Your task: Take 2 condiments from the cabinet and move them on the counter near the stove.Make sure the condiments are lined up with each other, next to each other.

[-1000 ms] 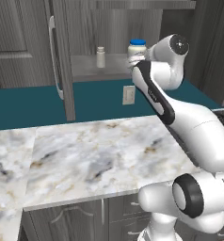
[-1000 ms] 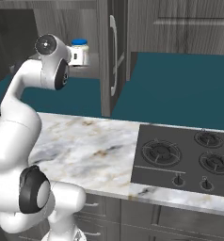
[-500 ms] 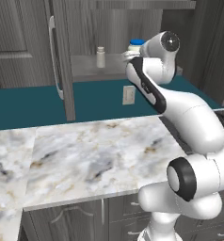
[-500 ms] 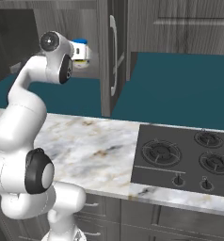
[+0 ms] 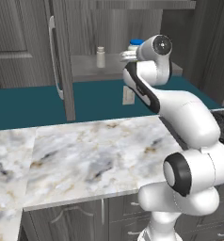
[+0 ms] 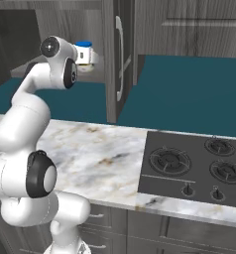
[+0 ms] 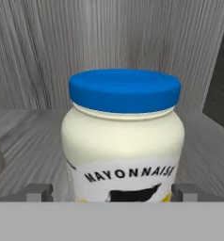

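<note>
**Jaws spread wide at the mayonnaise jar on the cabinet shelf**

The jaws are seen stretched wide apart, and nothing is gripped between them. In the hand view the two fingertips [image 7: 39,192] are set at either side of the jar's lower body, just clear of its walls as far as can be told. The squat cream-white jar [image 7: 124,141] stands upright directly ahead of the jaws, its blue lid on top and a "MAYONNAISE" label with a dark mark across its front. It is carried by the inner shelf [image 5: 85,70] of the open dark grey cabinet [image 6: 110,59], whose wood-grain back panel is seen behind it.

From the left base view the gripper [image 5: 128,56] is raised to shelf height, and the jar's blue lid is glimpsed just beyond it. The slim pale grey shaker bottle [image 5: 100,57] stands upright on the same shelf, off to the jaws' left and apart from the jar.

Well below the jaws lies the marble worktop [image 5: 85,155]. The black stove [image 6: 194,168] is set into it, down and to the right of the jaws.
</note>
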